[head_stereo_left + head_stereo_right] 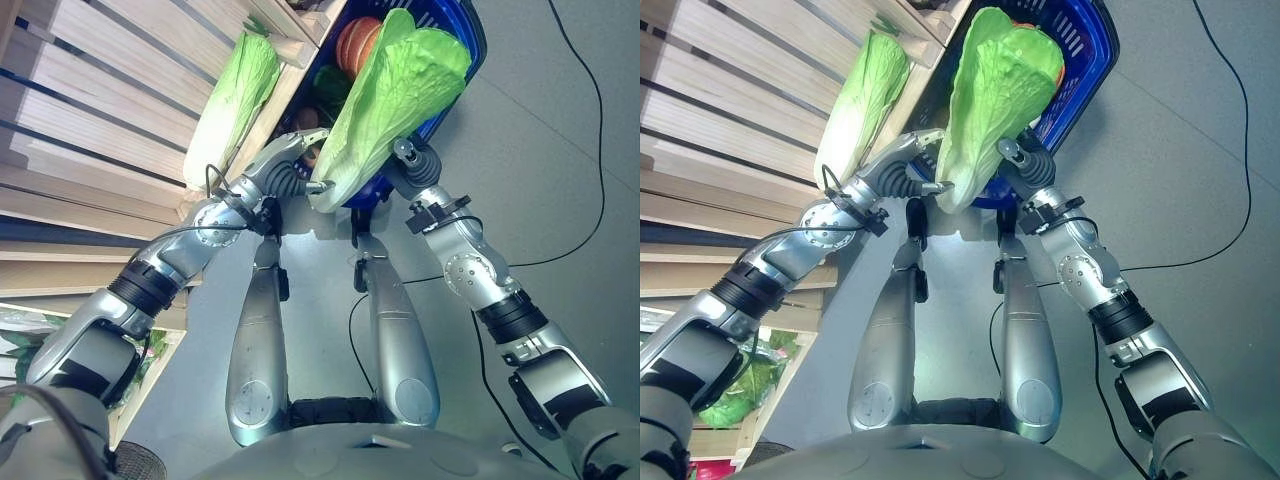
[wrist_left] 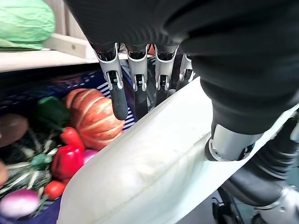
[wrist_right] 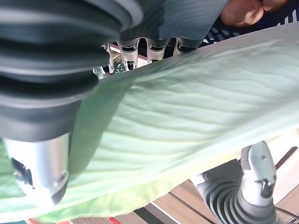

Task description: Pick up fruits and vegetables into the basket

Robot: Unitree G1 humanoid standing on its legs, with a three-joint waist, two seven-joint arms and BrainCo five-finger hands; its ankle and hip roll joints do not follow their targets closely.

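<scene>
The left hand holds a napa cabbage (image 1: 395,100) up over the blue basket (image 1: 462,85), its pale stem end low between the hands and its green leaves reaching away past the fingers above the basket's load. The left hand (image 1: 290,165) presses against the stem from one side: in the left wrist view its fingers (image 2: 117,91) run straight down the far side of the white stem (image 2: 154,172) with the thumb (image 2: 231,142) on the near side, so the stem lies clasped between them. The right hand (image 1: 412,165) meets the cabbage from the opposite side; in the right wrist view its fingers (image 3: 140,49) disappear over the top of a ribbed green leaf (image 3: 196,107) and the thumb (image 3: 39,158) lies along the leaf's near edge, but it does not grip the leaf yet.

No writing can be read on anything.

Beyond the left fingers, the left wrist view looks into the basket: an orange pumpkin (image 2: 93,116), red peppers (image 2: 67,156), a green pepper (image 2: 51,111), a purple onion (image 2: 18,203) and a brown item at the edge that cannot be identified. The head views show the pumpkin (image 1: 355,45), some dark greens and some brown round items past the held cabbage.

A second napa cabbage (image 1: 235,105) lies on the wooden slatted shelf (image 1: 90,110), just beside the left arm. More leafy greens (image 1: 735,385) sit in a lower wooden crate.
</scene>
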